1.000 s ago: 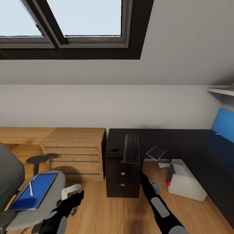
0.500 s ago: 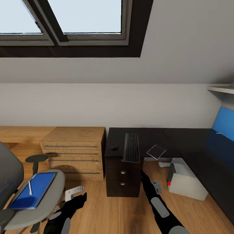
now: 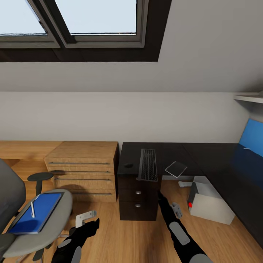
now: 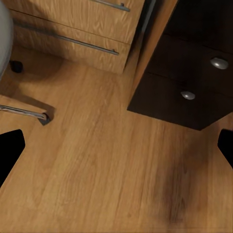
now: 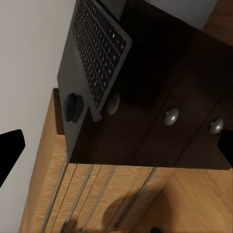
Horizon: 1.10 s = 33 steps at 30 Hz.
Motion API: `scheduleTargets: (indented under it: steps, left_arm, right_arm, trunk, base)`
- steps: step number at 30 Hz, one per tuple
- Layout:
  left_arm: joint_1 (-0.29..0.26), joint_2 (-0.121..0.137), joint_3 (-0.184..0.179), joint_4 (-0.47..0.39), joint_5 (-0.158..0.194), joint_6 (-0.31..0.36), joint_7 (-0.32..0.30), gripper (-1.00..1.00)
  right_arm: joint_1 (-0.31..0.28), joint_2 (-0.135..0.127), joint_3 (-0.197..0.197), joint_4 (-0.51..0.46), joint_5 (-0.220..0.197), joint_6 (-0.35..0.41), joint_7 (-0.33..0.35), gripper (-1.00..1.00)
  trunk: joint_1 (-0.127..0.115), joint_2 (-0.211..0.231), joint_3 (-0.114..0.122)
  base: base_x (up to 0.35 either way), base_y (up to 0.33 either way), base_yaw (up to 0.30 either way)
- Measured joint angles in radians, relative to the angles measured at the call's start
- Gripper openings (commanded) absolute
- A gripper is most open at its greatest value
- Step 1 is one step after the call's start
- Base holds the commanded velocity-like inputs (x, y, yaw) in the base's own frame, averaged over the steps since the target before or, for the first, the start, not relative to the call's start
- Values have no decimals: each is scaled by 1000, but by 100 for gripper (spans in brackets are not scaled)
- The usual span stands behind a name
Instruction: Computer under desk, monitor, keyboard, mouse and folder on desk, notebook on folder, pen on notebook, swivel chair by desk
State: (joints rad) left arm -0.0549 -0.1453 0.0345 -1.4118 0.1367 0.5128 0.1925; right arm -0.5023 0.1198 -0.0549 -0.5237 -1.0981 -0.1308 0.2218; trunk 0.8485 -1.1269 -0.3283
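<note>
The black desk [image 3: 204, 155] carries the grey keyboard [image 3: 148, 164] [image 5: 97, 46] and a small dark mouse [image 3: 128, 166] [image 5: 71, 107] beside it. A thin grey square [image 3: 175, 169], perhaps the notebook, lies on the desk edge. The light grey computer [image 3: 211, 204] stands on the floor under the desk. On the swivel chair [image 3: 54, 226] seat lies the blue folder [image 3: 38, 213] with a white pen [image 3: 32, 209] on it. My left gripper [image 3: 93, 223] [image 4: 116, 150] hangs open over the floor beside the chair. My right gripper [image 3: 159, 195] [image 5: 116, 150] is open in front of the desk drawers [image 3: 137, 204]. The monitor is out of view.
A light wooden chest of drawers [image 3: 84, 170] stands against the desk's left side. The chair's chrome base leg [image 3: 84, 217] [image 4: 24, 112] reaches toward my left gripper. A blue wall panel [image 3: 252, 137] and a white shelf [image 3: 250, 98] are at the right. Wooden floor [image 4: 107, 165] lies below.
The head view has shifted slightly. My left arm has moved a little to the right, away from the chair. The right arm holds its place.
</note>
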Motion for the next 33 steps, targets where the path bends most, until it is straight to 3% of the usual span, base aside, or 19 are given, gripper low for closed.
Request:
scheduleTargets:
  steps: [9, 11, 12, 16, 22, 33]
  left_arm:
    - [0, 0, 0, 2, 0, 0, -1, 100]
    - [-1, 0, 0, 2, 1, 0, -1, 100]
    - [-1, 0, 0, 2, 1, 0, -1, 100]
    - [-1, 0, 0, 3, 1, 0, -1, 100]
    - [-1, -1, -1, 2, 3, 0, -1, 100]
    - [0, -2, -10, 1, 3, 1, -3, 100]
  right_arm:
    - [0, 1, 4, 4, 25, 13, -1, 100]
    - [0, 0, 3, 6, 24, 53, -2, 100]
    - [0, -7, 0, 6, 19, 147, 1, 100]
    - [0, -31, -4, 5, 11, 219, 6, 100]
    - [0, -50, -1, -2, 21, 220, 52, 100]
    - [1, -55, 0, -4, 22, 207, 62, 100]
  trunk:
    - [35, -63, -28]
    - [42, -77, -35]
    - [46, -84, -38]
    - [61, -112, -50]
    - [84, -154, -69]
    - [127, -231, -103]
  base:
    - [0, 0, 0]
    - [0, 0, 0]
    - [0, 0, 0]
    - [0, 0, 0]
    - [0, 0, 0]
    - [0, 0, 0]
